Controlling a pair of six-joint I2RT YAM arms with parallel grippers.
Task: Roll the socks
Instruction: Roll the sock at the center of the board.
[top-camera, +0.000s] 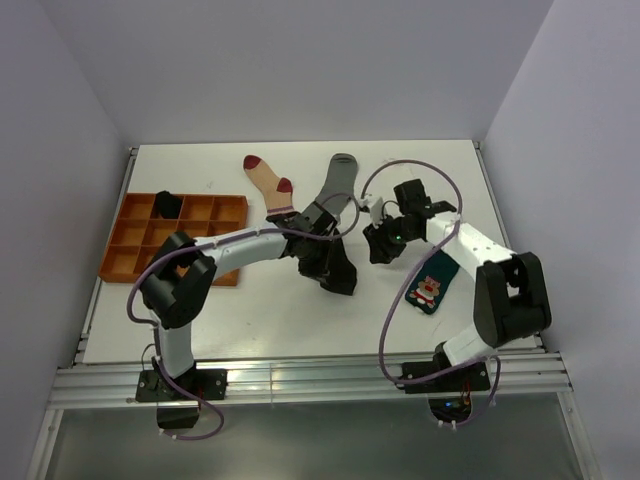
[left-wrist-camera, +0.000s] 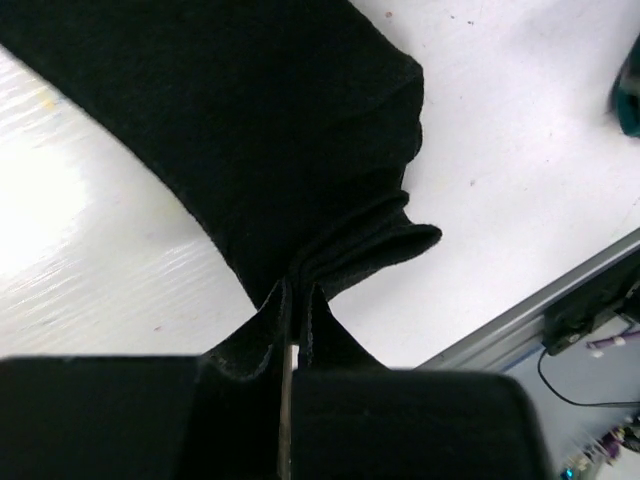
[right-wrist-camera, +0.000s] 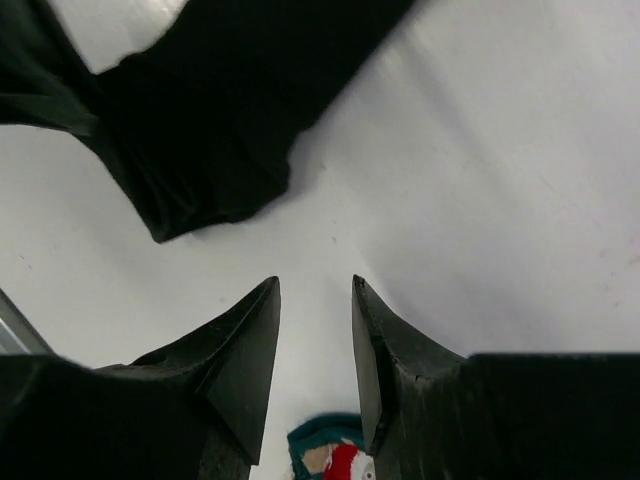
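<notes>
The black sock (left-wrist-camera: 250, 130) lies on the table (left-wrist-camera: 500, 150), its long axis running from the upper left of the left wrist view to bottom centre. There the left gripper (left-wrist-camera: 290, 400) is pinched tight on its bunched end. The right gripper (right-wrist-camera: 315, 300) hovers with jaws partly apart, holding nothing; the teal sock (right-wrist-camera: 325, 455) shows at that view's bottom edge.

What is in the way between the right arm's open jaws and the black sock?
Nothing visible. Only bare white table lies between the right jaws and the black sock. The teal sock sits behind them, out of the way.
</notes>
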